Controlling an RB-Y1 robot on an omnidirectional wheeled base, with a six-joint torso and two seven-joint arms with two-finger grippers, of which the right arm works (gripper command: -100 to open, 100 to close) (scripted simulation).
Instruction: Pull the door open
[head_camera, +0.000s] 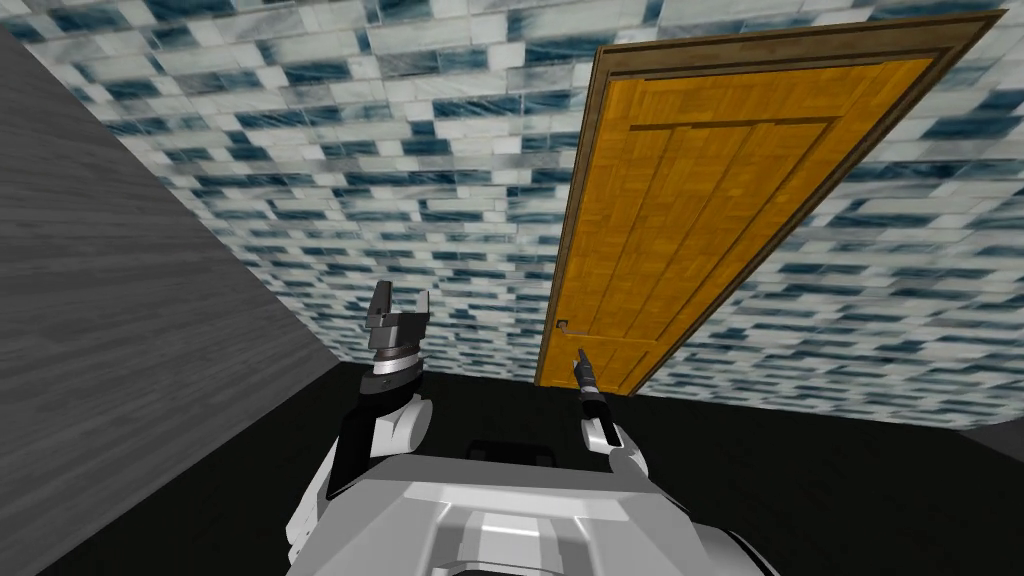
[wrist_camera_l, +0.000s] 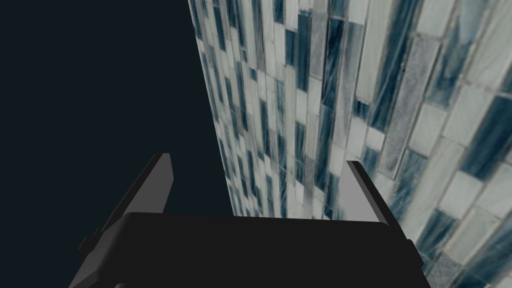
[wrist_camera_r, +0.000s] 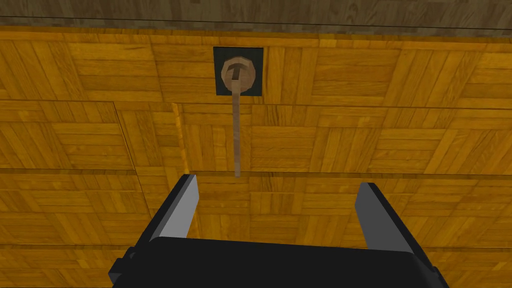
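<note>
An orange wooden door (head_camera: 700, 210) in a brown frame stands in the tiled wall ahead, closed. Its brown lever handle (wrist_camera_r: 237, 135) hangs from a round knob on a dark square plate (wrist_camera_r: 239, 71); the same handle (head_camera: 564, 325) sits near the door's left edge. My right gripper (wrist_camera_r: 277, 192) is open, pointing at the door just short of the lever's free end, nothing between its fingers. That right gripper (head_camera: 580, 362) shows small before the door's lower part. My left gripper (head_camera: 398, 310) is raised to the left, open and empty, also seen up close as the left gripper (wrist_camera_l: 260, 172).
A grey wall (head_camera: 120, 330) runs along the left. A blue and white tiled wall (head_camera: 400, 200) spans the far side around the door. The floor (head_camera: 800, 480) is black.
</note>
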